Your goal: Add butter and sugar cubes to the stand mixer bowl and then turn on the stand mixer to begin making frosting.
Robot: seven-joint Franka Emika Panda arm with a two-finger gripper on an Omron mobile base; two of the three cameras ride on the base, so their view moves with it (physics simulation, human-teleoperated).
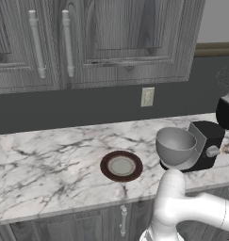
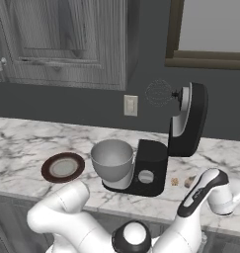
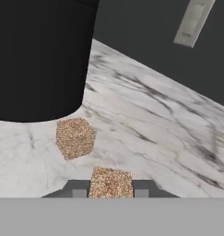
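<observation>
Beside the stand mixer [image 2: 161,148] on the marble counter [image 3: 145,120], the gripper [image 3: 110,190] has its fingers on either side of one sugar cube [image 3: 110,183]; another sugar cube [image 3: 75,138] lies just beyond, near the mixer's base.

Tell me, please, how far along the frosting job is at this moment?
Nothing looks done yet: the stand mixer bowl looks empty, and the stand mixer has its head tilted up. In hand: the tool has its fingers on either side of one sugar cube on the counter, with a second cube loose beside it. Left: both cubes, the butter, and switching on. The brown plate looks bare.
</observation>
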